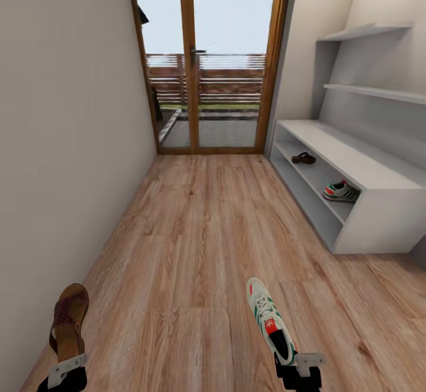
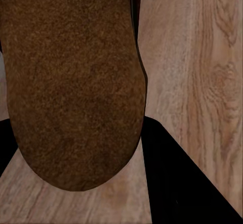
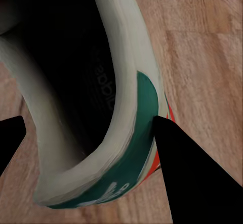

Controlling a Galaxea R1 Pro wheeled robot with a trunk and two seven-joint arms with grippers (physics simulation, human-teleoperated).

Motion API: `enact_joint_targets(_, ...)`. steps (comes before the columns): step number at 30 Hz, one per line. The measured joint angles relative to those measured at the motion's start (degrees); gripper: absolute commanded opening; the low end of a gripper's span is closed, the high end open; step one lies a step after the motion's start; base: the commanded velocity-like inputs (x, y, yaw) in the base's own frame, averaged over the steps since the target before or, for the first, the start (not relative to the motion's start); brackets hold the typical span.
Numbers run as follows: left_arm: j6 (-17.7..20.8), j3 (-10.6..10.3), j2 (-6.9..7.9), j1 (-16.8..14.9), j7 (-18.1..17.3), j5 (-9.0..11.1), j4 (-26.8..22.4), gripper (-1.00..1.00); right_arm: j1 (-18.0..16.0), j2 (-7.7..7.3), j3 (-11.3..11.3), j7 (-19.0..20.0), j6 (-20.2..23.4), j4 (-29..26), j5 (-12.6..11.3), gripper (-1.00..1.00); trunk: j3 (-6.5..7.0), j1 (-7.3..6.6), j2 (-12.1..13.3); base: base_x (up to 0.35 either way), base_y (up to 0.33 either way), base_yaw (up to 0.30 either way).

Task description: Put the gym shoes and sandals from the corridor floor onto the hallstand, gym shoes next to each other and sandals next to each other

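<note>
One brown sandal [image 1: 304,158] and one white-green gym shoe [image 1: 341,191] already sit in the upper slot of the pale-grey hallstand [image 1: 378,174] — well apart. The other sandal [image 1: 68,320] and the other gym shoe [image 1: 271,320] are held up over the wood-plank corridor floor [image 1: 201,250], toes pointing away.

walls [image 1: 65,114]: plain grey | end: wood-framed glass door [image 1: 204,61], daylight | fence [image 1: 204,78] outside
</note>
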Motion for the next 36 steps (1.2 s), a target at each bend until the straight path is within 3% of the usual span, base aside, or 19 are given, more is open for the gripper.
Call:
enact_joint_targets(27, 0.00, 0.00, -0.01, 0.00, 0.00, 0.00, 0.03, -1.00, 0.00, 0.08, 0.01, 0.00, 0.00, 0.00, 0.05, -1.00, 0.00, 0.00, 0.00, 0.338, 0.000, -0.003)
enact_joint_targets(36, 0.00, 0.00, -0.01, -0.01, 0.00, 0.00, 0.01, -1.00, 0.01, 0.07, 0.01, -0.01, 0.00, -0.01, 0.09, -1.00, 0.00, 0.00, 0.00, 0.338, 0.000, -0.222)
